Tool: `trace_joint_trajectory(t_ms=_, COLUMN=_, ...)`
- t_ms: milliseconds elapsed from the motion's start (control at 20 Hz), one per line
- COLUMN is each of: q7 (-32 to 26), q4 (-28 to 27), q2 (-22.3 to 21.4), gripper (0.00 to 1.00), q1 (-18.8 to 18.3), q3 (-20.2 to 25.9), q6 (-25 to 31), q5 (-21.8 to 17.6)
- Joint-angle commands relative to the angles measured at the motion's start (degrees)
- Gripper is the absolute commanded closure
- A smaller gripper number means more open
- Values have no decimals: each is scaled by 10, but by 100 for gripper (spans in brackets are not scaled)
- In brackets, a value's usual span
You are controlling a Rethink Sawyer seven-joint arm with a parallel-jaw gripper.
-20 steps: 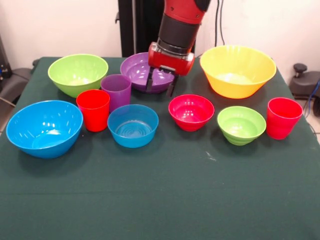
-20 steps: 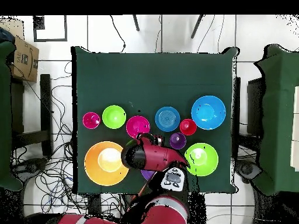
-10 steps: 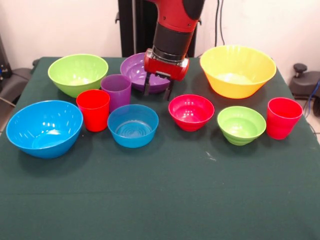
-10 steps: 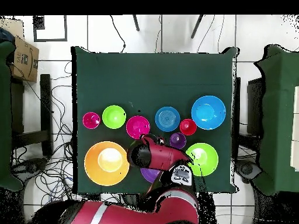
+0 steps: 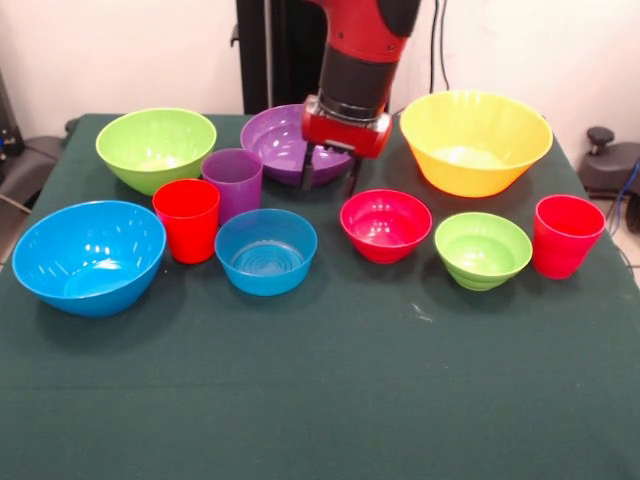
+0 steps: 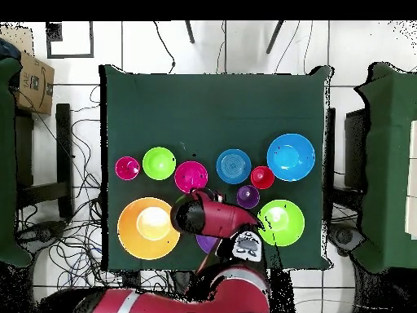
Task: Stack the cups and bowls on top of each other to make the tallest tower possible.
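Observation:
My gripper hangs open at the near right rim of the purple bowl, its fingers just above the cloth and holding nothing. The small red-pink bowl sits just in front of it to the right. The purple cup and a red cup stand left of it, and the other red cup stands far right. The large yellow bowl, large lime bowl, large blue bowl, small blue bowl and small lime bowl all stand singly. Nothing is stacked.
In the overhead view my arm covers most of the purple bowl, between the yellow bowl and the large lime bowl. The dark green table stretches toward the camera in the front view.
In the front view my gripper has shifted a little to the right along the purple bowl's near rim, still open. The red-pink bowl seems to sit slightly further right.

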Motion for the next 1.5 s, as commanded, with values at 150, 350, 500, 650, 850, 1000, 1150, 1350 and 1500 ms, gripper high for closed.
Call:
trace_joint_trajectory(t_ms=150, q7=199, q4=9, q2=-41, gripper=0, q1=105, q3=-47, q6=201, q5=105)
trace_joint_trajectory(t_ms=350, q7=263, q4=-12, q2=-31, gripper=0, q1=163, q3=-113, q6=278, q5=127)
trace_joint_trajectory(t_ms=500, q7=320, q4=-33, q2=-12, gripper=0, q1=204, q3=-157, q6=327, q5=136)
trace_joint_trajectory(t_ms=650, q7=357, q4=-33, q2=1, gripper=0, q1=224, q3=-174, q6=337, q5=139)
trace_joint_trajectory(t_ms=850, q7=374, q4=-22, q2=7, gripper=0, q1=227, q3=-171, q6=304, q5=128)
trace_joint_trajectory(t_ms=1000, q7=391, q4=-15, q2=8, gripper=0, q1=230, q3=-167, q6=281, q5=118)
trace_joint_trajectory(t_ms=1150, q7=407, q4=-7, q2=18, gripper=0, q1=233, q3=-162, q6=233, q5=112)
trace_joint_trajectory(t_ms=1350, q7=418, q4=5, q2=28, gripper=0, q1=236, q3=-157, q6=173, q5=106)
trace_joint_trajectory(t_ms=1500, q7=419, q4=12, q2=34, gripper=0, q1=236, q3=-154, q6=139, q5=107)
